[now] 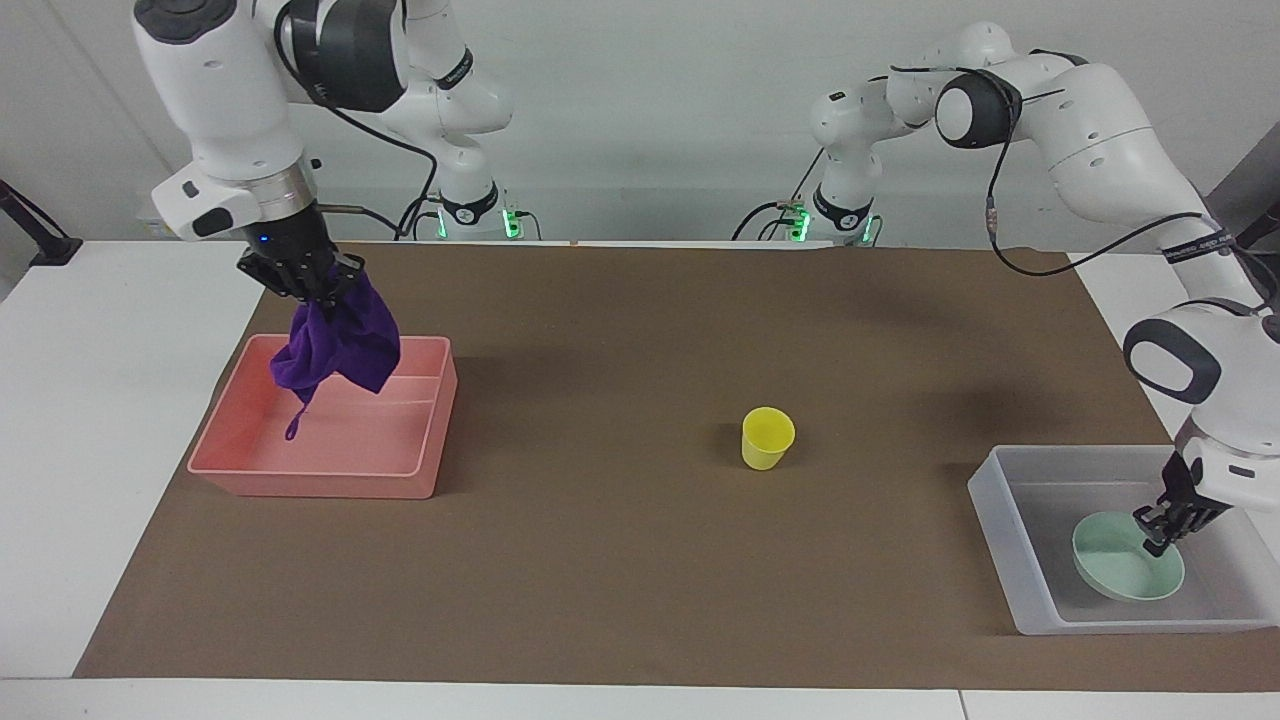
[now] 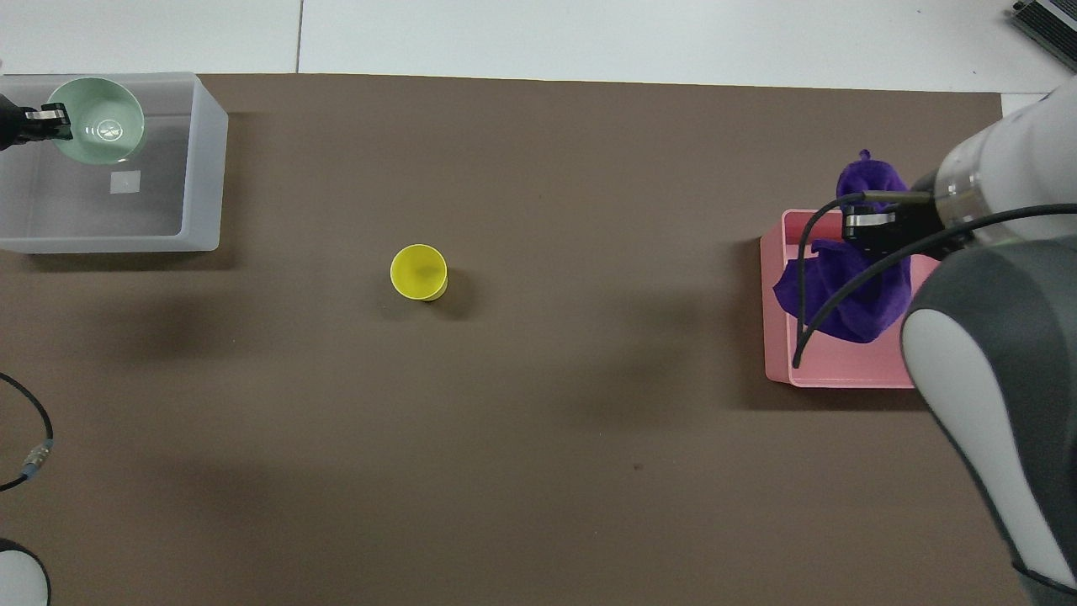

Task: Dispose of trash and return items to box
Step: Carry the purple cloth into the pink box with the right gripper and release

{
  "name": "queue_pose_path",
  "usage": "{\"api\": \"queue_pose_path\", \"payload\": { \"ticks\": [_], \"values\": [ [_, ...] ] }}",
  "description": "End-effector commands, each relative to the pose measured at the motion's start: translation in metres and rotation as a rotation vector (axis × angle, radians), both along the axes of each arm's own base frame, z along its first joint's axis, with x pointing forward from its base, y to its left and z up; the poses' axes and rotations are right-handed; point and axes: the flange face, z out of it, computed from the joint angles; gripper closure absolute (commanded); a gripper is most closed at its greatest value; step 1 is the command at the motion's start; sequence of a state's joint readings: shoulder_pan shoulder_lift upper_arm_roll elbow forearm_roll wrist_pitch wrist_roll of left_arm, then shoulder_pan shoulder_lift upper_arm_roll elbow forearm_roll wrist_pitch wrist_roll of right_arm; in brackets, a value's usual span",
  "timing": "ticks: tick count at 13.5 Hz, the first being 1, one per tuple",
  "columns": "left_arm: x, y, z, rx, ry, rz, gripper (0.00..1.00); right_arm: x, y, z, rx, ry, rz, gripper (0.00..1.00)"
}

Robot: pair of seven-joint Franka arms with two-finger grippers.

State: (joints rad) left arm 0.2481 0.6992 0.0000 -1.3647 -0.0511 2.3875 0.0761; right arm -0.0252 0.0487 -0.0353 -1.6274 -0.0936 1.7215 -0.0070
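The right gripper (image 2: 875,227) grips the purple cloth (image 2: 846,290) (bunched, hanging below the jaws) over the pink tray (image 2: 778,370); the yellow cup (image 2: 418,271) stands well apart.
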Motion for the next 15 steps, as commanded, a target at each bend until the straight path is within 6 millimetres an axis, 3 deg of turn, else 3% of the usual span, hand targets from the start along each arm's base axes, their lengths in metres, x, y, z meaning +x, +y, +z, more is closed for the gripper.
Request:
{"api": "queue_pose_path", "payload": {
  "ticks": [1,2,4,5,7,9,11,12,13,14,15],
  "values": [
    [-0.019,-0.001,0.008,0.003,0.008,-0.002,1.0,-0.037,-0.033,-0.052,0.021,-0.029,0.025,1.0],
    [-0.019,0.0,0.009,0.004,0.007,0.001,0.94,-0.04,-0.039,-0.07,0.021,-0.034,0.018,1.0],
    [-0.018,0.0,0.011,0.005,0.006,-0.001,0.58,-0.036,-0.048,-0.099,0.021,-0.042,0.005,1.0],
    [-0.019,0.002,0.013,0.006,0.009,-0.001,0.48,-0.035,-0.05,-0.113,0.022,-0.045,0.001,1.0],
    [-0.024,0.002,0.04,0.005,0.015,-0.001,0.44,-0.033,-0.05,-0.154,0.023,-0.059,0.002,1.0],
    [-0.032,-0.008,0.083,0.006,0.017,-0.017,0.42,-0.037,-0.05,-0.178,0.027,-0.06,-0.007,1.0],
    [-0.039,-0.04,0.124,0.009,0.027,-0.064,0.4,-0.043,-0.051,-0.19,0.031,-0.04,-0.024,1.0],
    [-0.042,-0.059,0.139,0.019,0.037,-0.093,0.32,-0.043,-0.051,-0.196,0.033,-0.03,-0.033,0.95],
    [-0.045,-0.079,0.151,0.018,0.048,-0.122,0.27,-0.042,-0.051,-0.2,0.035,-0.026,-0.05,0.77],
    [-0.048,-0.1,0.162,0.016,0.065,-0.151,0.22,-0.042,-0.051,-0.202,0.036,-0.023,-0.056,0.65],
    [-0.051,-0.123,0.166,0.012,0.09,-0.183,0.17,-0.04,-0.05,-0.202,0.035,-0.034,-0.054,0.64]
  ]
}}
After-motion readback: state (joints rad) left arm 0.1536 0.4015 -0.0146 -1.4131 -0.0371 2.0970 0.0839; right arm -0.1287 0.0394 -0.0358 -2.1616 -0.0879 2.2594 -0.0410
